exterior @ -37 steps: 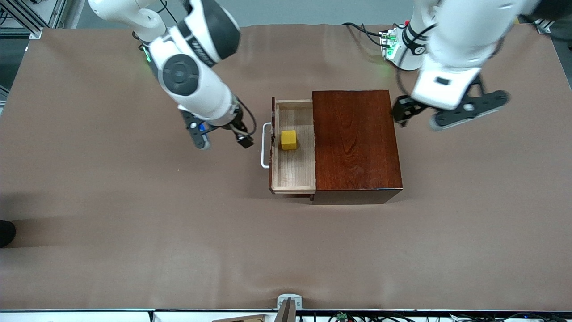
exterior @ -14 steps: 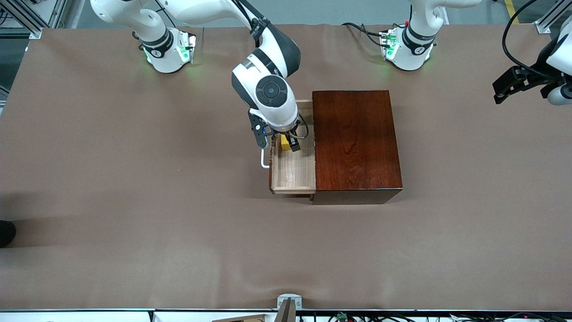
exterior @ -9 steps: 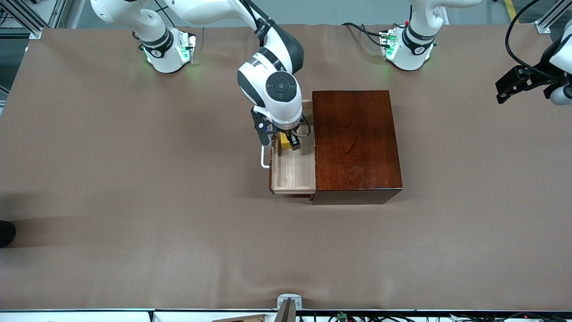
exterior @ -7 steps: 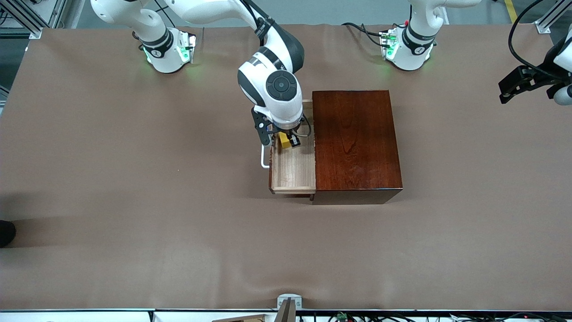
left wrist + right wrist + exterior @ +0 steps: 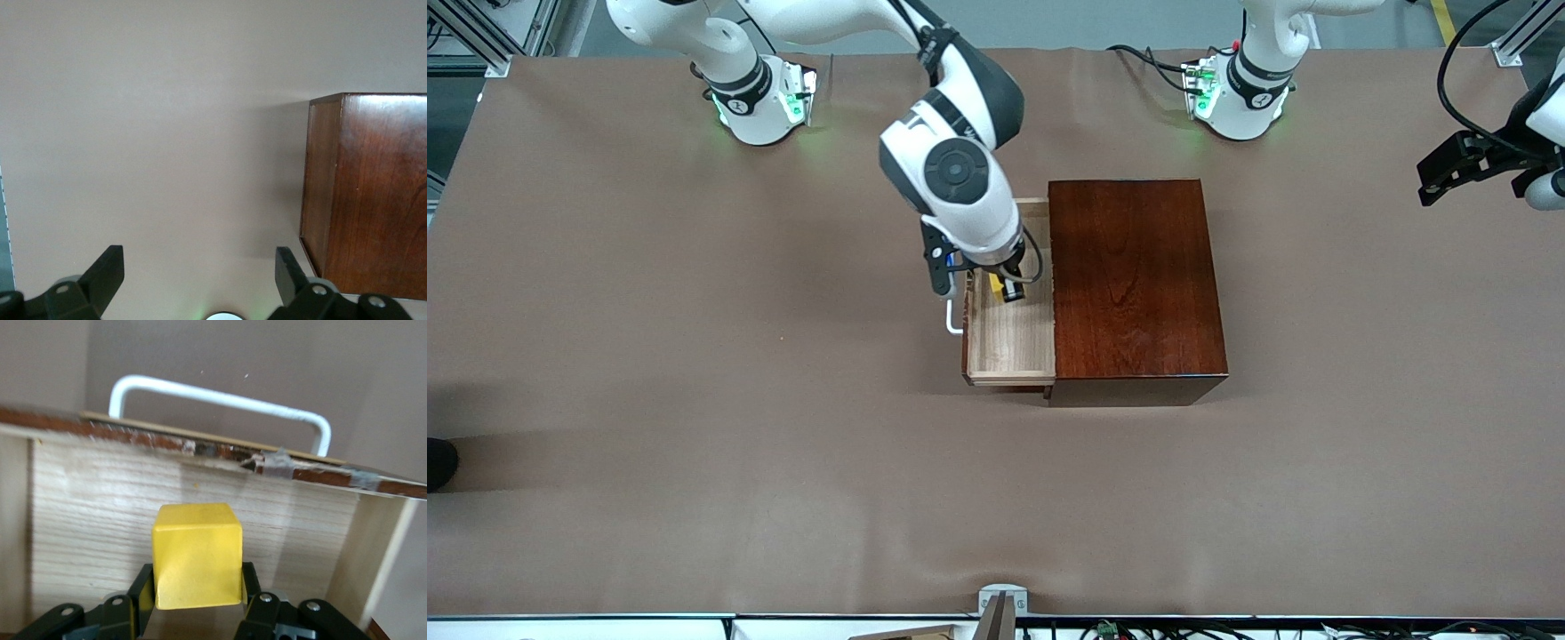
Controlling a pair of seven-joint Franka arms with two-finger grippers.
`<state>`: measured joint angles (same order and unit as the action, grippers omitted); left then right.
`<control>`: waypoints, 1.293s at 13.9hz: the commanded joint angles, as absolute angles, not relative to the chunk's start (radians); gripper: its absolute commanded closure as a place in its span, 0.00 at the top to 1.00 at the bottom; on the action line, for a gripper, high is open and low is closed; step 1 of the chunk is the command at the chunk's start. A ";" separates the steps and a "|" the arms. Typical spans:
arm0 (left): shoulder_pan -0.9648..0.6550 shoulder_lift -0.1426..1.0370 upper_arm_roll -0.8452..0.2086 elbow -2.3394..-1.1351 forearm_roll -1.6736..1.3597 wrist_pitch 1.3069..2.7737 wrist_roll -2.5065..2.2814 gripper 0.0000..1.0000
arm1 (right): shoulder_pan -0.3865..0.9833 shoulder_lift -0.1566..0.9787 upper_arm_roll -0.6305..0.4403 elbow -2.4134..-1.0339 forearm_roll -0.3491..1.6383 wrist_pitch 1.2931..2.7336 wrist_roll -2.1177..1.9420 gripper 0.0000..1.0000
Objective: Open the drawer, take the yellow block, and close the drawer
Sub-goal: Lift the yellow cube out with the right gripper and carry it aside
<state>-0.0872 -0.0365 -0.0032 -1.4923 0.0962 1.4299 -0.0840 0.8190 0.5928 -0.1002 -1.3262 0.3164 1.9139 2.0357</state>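
So the right gripper (image 5: 996, 286) was down over the pulled-out drawer (image 5: 1009, 342), its 2 fingers (image 5: 141, 587) pinched on the yellow block (image 5: 197, 565). In the right wrist view the block sat squarely between the jaws, 1 flat face against each pad, with the drawer's bare-wood floor under it and the chipped dark front and white bar handle (image 5: 220, 400) just past the fingertips. Can't really tell whether the block was touching the floor or a hair above it.

My take on handling: the cube looked rigid, with hard flat sides, probably very light, so nothing to crush. Smooth painted faces could slip a bit, so gripping across 2 parallel faces at mid height, like here, seemed the right spot. Straight up is the safe way out, since the drawer front was close to the claw on the handle side and the wooden box (image 5: 1134, 284) stood right beside it toward the left arm's end.

The left gripper (image 5: 1476, 169) hung over the table (image 5: 694, 356) well away from the box, fingers (image 5: 103, 270) spread wide, holding nothing, just waiting.
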 commanded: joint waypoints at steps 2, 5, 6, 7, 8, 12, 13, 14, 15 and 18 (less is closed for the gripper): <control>0.015 -0.048 -0.087 -1.511 0.063 1.434 -0.041 1.00 | 0.750 0.519 -0.094 -1.301 0.322 1.719 1.924 0.00; 0.023 -0.051 -0.103 -1.520 0.063 1.440 -0.041 1.00 | 0.645 0.441 -0.091 -1.302 0.327 1.623 1.786 0.00; 0.023 -0.052 -0.103 -1.520 0.064 1.440 -0.041 1.00 | 0.615 0.417 -0.091 -1.305 0.327 1.588 1.725 0.00; 0.023 -0.052 -0.106 -1.520 0.063 1.440 -0.041 1.00 | 0.603 0.402 -0.094 -1.305 0.321 1.547 1.648 0.00; 0.023 -0.054 -0.106 -1.520 0.064 1.440 -0.041 1.00 | 0.577 0.384 -0.094 -1.305 0.321 1.533 1.578 0.00; 0.034 -0.054 -0.107 -1.525 0.064 1.442 -0.041 1.00 | 0.399 0.316 -0.092 -1.304 0.324 1.455 1.332 0.00; 0.038 -0.055 -0.107 -1.529 0.064 1.448 -0.041 1.00 | 0.355 0.308 -0.092 -1.304 0.322 1.433 1.262 0.00; 0.040 -0.055 -0.112 -1.531 0.064 1.451 -0.041 1.00 | 0.312 0.308 -0.092 -1.305 0.322 1.421 1.187 0.00; 0.044 -0.055 -0.121 -1.532 0.064 1.453 -0.041 1.00 | 0.280 0.308 -0.092 -1.305 0.321 1.413 1.111 0.00; 0.052 -0.054 -0.129 -1.531 0.063 1.457 -0.043 1.00 | 0.192 0.316 -0.094 -1.348 0.261 1.413 0.898 0.00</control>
